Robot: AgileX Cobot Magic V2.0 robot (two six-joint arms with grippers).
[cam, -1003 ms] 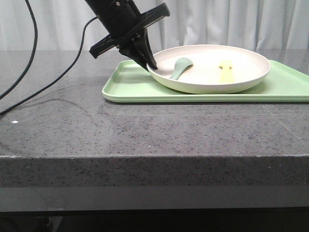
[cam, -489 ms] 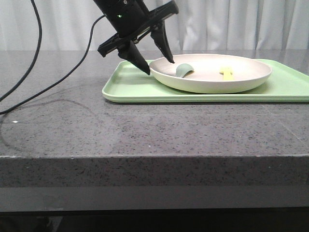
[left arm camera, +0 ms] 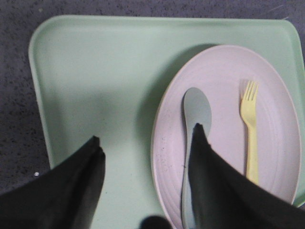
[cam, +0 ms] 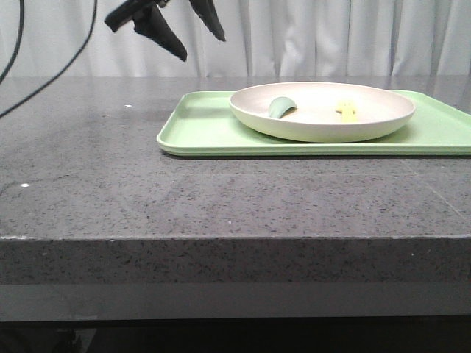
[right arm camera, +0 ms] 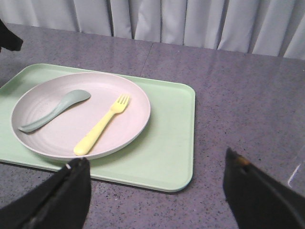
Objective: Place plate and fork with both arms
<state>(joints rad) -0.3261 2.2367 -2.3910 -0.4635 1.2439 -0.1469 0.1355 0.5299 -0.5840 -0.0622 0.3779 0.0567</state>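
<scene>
The cream plate (cam: 324,118) rests flat on the light-green tray (cam: 202,129); it also shows in the left wrist view (left arm camera: 281,157) and the right wrist view (right arm camera: 57,133). The pale yellow fork (cam: 346,111) lies inside the plate, seen too in the left wrist view (left arm camera: 250,133) and the right wrist view (right arm camera: 101,126). My left gripper (cam: 202,48) is open and empty, high above the tray's left part; in its wrist view (left arm camera: 147,132) the jaws stand wide apart. My right gripper (right arm camera: 155,160) is open and empty, off the tray's near right corner.
A grey-green spoon (cam: 280,107) lies in the plate beside the fork, also in the left wrist view (left arm camera: 196,107) and the right wrist view (right arm camera: 55,109). A black cable (cam: 51,73) hangs at the left. White curtains stand behind the dark speckled table (cam: 221,198).
My left gripper let go of the plate's left rim, opened and rose up and to the left. The plate settled flat on the tray.
</scene>
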